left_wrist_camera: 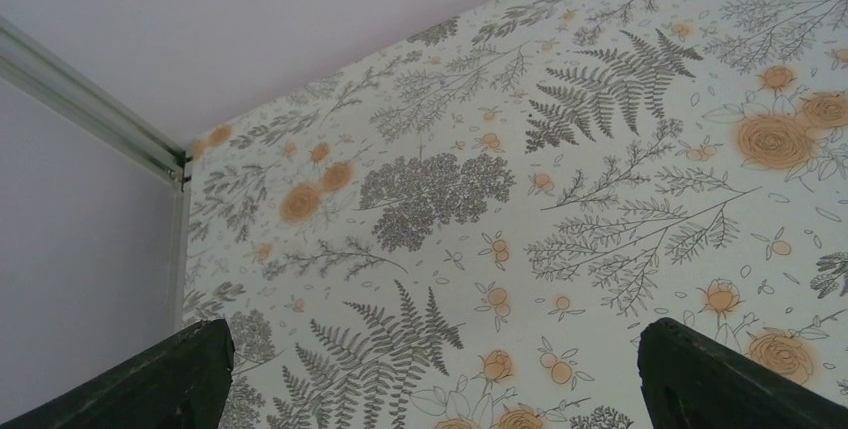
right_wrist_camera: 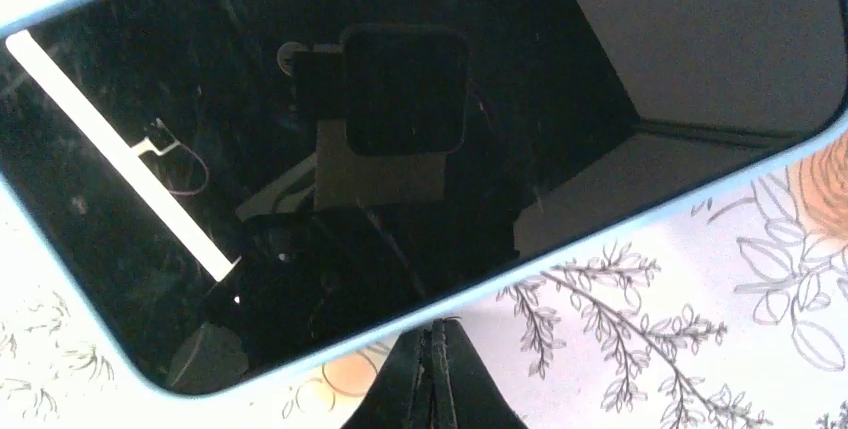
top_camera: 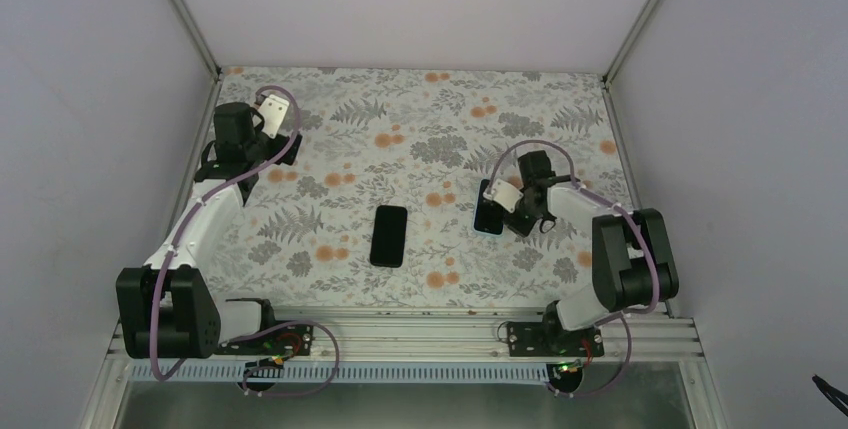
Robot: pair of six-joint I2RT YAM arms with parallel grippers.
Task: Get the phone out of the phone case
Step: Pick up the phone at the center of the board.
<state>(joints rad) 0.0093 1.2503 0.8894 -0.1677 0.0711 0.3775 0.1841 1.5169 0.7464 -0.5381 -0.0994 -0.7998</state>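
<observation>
Two dark slabs lie on the table [top_camera: 330,129]: the phone [right_wrist_camera: 400,129], pale blue at its rim, just beyond the right gripper [right_wrist_camera: 435,349], and a second slab [top_camera: 389,236] at mid-table. The right gripper is pinched closed, empty; the left gripper [left_wrist_camera: 435,359] gapes wide.

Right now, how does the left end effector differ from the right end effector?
The left end effector is open, fingers spread wide; the right end effector is shut, fingers pressed together. The left one hangs over bare floral table near the far left corner; the right one sits at the edge of the blue-rimmed phone, right of centre. Both have black fingers, and neither visibly has anything between them.
</observation>
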